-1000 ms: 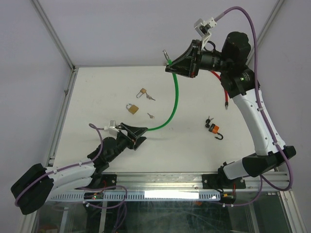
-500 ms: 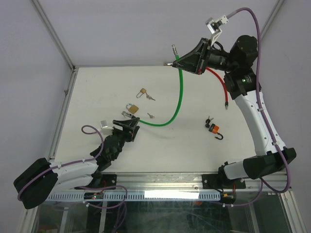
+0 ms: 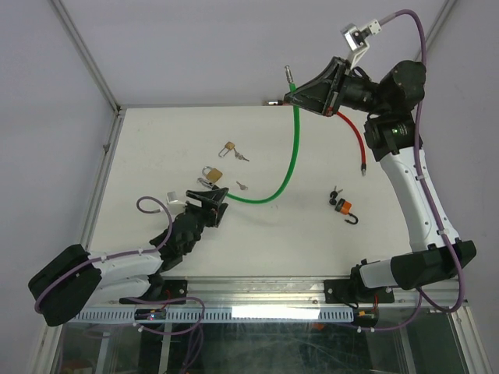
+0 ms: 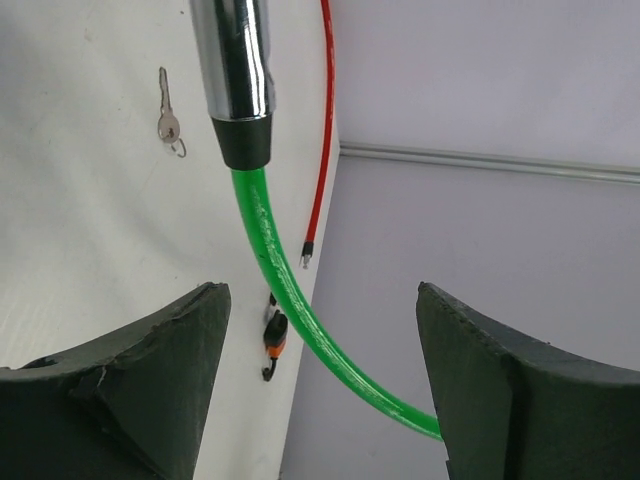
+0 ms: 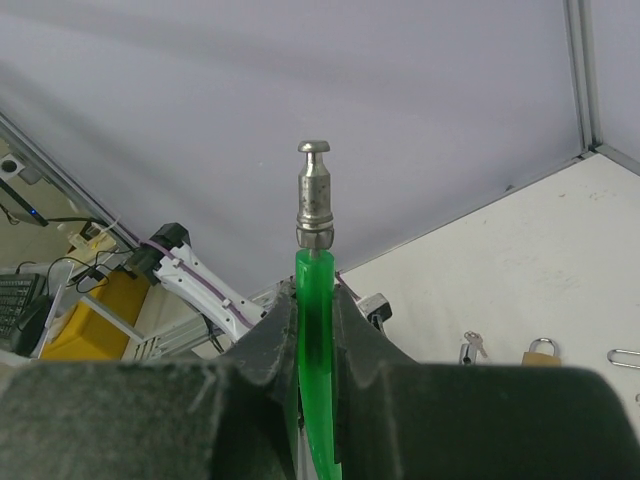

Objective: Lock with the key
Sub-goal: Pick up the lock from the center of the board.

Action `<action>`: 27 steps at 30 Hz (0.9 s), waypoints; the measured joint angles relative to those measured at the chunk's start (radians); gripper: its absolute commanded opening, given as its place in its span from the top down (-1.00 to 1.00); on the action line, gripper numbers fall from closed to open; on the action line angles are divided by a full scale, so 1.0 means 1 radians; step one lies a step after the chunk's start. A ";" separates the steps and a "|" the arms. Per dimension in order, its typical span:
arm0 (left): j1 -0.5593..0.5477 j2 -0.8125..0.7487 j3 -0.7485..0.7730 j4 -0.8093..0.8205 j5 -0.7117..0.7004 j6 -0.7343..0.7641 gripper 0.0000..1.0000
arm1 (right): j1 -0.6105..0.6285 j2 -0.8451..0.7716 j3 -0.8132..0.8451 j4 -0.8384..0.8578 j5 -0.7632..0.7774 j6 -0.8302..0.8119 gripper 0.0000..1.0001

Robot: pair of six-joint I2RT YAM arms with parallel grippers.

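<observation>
Green cable (image 3: 295, 152) is clenched near its metal tip by the right gripper (image 3: 294, 97), high above the table (image 3: 156, 140). The left gripper (image 3: 214, 199) is released around the cable's other end, near the padlock (image 3: 212, 173).

The green cable (image 4: 276, 268) wears a smooth, glossy plastic sheath that ends in a mirror-polished chrome sleeve (image 4: 236, 60) with a matt black collar, the padlock (image 3: 214, 174) at centre left of the top view looks brass, and the table (image 3: 156, 148) is matt white.
</observation>
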 measured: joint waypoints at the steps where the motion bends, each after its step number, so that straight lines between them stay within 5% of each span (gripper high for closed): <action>1: 0.000 0.014 0.004 0.000 0.008 -0.004 -0.54 | 0.000 -0.001 0.000 0.010 -0.003 0.012 1.00; 8: 0.000 0.169 0.024 0.076 0.056 -0.022 -0.36 | -0.010 -0.020 -0.021 0.088 -0.020 0.092 1.00; 13: 0.000 0.251 0.050 0.166 0.077 -0.018 0.18 | -0.018 -0.042 -0.050 0.142 -0.030 0.146 1.00; 18: 0.000 0.266 0.055 0.264 0.072 0.024 1.00 | -0.033 -0.071 -0.095 0.174 -0.034 0.169 1.00; 27: 0.000 0.050 0.067 0.210 0.024 0.354 1.00 | -0.051 -0.187 -0.241 0.107 -0.040 0.168 1.00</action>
